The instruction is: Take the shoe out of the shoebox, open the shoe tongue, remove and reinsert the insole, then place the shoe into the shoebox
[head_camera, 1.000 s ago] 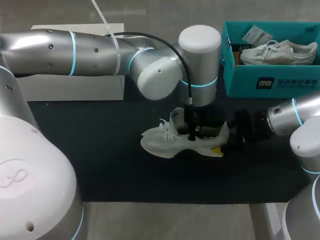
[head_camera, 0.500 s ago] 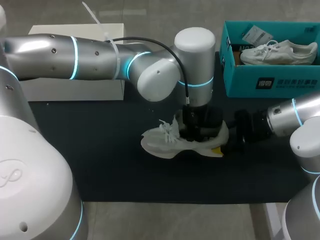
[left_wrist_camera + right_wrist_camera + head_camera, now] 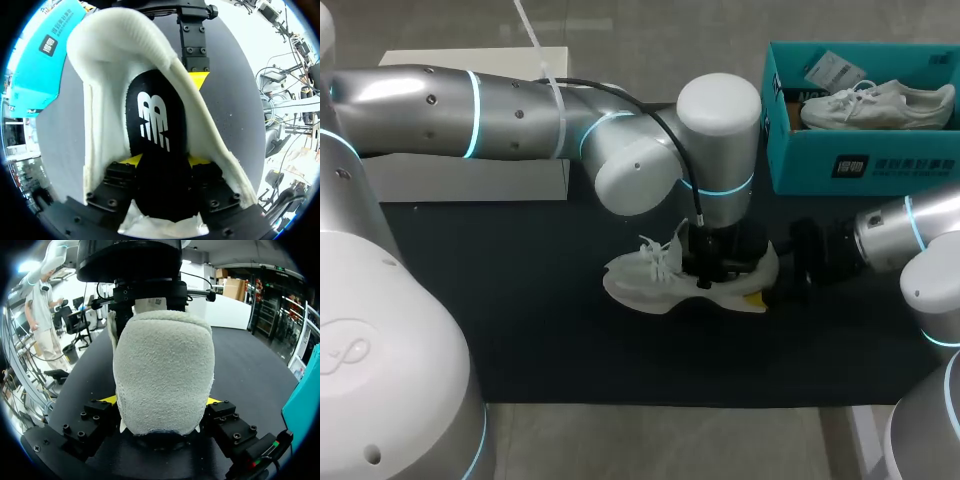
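A white shoe [image 3: 650, 280] stands upright on the black mat, toe toward my left arm. My left gripper [image 3: 720, 262] points down into the shoe's mouth. In the left wrist view its fingers [image 3: 162, 161] stand apart inside the shoe's white lining [image 3: 100, 75], and the black insole [image 3: 155, 120] with a white logo lies flat between and ahead of them. My right gripper [image 3: 767, 285] is at the heel. In the right wrist view the grey-white heel [image 3: 162, 370] fills the gap between its fingers [image 3: 160, 401], which press it from both sides.
The teal shoebox [image 3: 800, 165] stands at the back right with a second white shoe [image 3: 875, 105] and a paper tag inside. A white box [image 3: 470, 175] sits at the back left under my left arm. The black mat [image 3: 520, 320] covers the table's middle.
My left gripper's fingers have come apart inside the shoe, and its wrist has swayed slightly left and back. The shoe and my right arm have stayed in place.
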You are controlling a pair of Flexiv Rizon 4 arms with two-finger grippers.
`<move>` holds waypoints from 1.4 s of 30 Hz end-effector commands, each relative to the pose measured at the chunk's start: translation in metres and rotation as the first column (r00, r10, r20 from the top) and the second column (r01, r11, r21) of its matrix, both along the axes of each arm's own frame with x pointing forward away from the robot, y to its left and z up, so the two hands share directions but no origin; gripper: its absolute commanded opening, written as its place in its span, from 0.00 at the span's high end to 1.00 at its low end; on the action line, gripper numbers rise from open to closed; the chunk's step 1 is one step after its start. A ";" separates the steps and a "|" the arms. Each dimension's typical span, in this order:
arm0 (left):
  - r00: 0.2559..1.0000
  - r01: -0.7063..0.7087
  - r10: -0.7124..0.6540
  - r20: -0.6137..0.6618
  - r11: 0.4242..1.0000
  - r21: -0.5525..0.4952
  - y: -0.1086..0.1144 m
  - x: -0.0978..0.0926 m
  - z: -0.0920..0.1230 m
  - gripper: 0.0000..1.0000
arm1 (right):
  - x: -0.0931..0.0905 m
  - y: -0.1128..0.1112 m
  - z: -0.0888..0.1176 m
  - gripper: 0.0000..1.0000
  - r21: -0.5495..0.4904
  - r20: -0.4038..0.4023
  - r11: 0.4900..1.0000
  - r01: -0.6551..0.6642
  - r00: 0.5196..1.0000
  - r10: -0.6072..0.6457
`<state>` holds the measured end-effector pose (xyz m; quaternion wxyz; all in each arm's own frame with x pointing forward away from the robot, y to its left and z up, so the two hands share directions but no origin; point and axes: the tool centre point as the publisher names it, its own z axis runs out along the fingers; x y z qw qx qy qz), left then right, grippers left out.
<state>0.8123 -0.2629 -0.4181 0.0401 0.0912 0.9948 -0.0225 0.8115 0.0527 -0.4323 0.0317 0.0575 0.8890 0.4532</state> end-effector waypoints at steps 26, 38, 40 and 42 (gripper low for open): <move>0.999 -0.042 0.042 0.024 0.999 0.010 0.002 0.007 -0.028 1.00 | -0.002 0.004 -0.005 1.00 -0.001 -0.001 1.000 -0.001 1.000 0.001; 0.997 0.030 -0.038 -0.061 0.991 -0.130 0.002 0.003 0.011 1.00 | -0.002 0.004 -0.005 1.00 -0.001 -0.001 1.000 -0.001 1.000 0.001; 0.997 0.038 -0.048 -0.061 0.988 -0.149 0.002 0.001 0.016 1.00 | -0.002 0.004 -0.005 1.00 -0.001 -0.001 1.000 -0.001 1.000 0.001; 0.997 0.038 -0.048 -0.057 0.986 -0.163 0.003 0.000 0.022 1.00 | -0.002 0.004 -0.005 1.00 -0.001 -0.001 1.000 -0.001 1.000 0.001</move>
